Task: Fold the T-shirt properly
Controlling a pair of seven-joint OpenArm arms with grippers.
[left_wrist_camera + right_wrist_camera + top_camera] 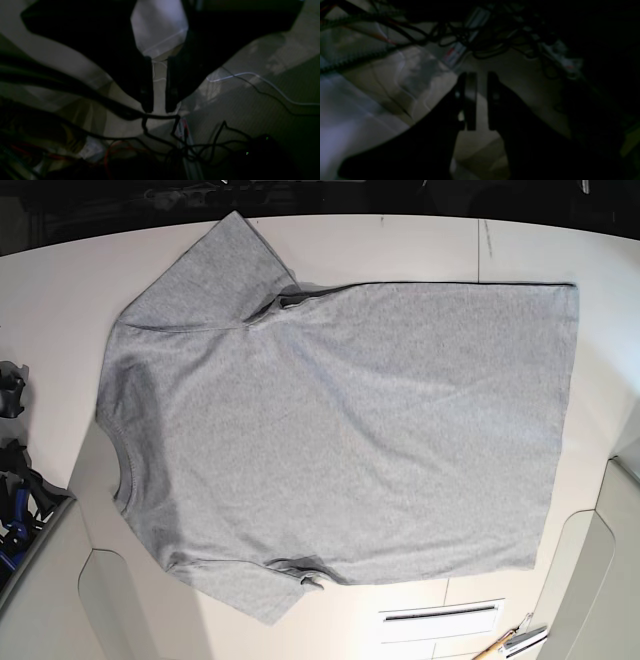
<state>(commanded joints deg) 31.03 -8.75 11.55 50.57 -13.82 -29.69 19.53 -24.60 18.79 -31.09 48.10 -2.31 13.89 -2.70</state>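
The left gripper (159, 85), seen from its wrist camera, hangs with its two dark fingers (147, 85) parallel and a narrow gap between them, nothing caught there; pale surface and a tangle of black cables (160, 130) fill the dim space below. The right gripper (479, 101) shows the same posture in its own murky view, slim jaws slightly apart and empty, with more wiring and a light sheet-like surface beyond. Neither arm appears in the base view.

On the white table (420, 245) the T-shirt (350, 430) lies spread flat, plain grey side up, no lettering visible. Its long axis runs left to right across the base view: the ribbed neck (122, 470) points to the left edge, the straight hem (562, 420) to the right. One short sleeve (215, 265) fans toward the far edge, the other (250, 585) toward the near edge. A small fold of fabric shows at each underarm, otherwise the cloth looks smooth.

Judging by this layout, folding has not begun: no sleeve is turned in, no side brought over, and the whole sequence remains ahead. A few tools (510, 642) sit at the near edge, well apart from the shirt.
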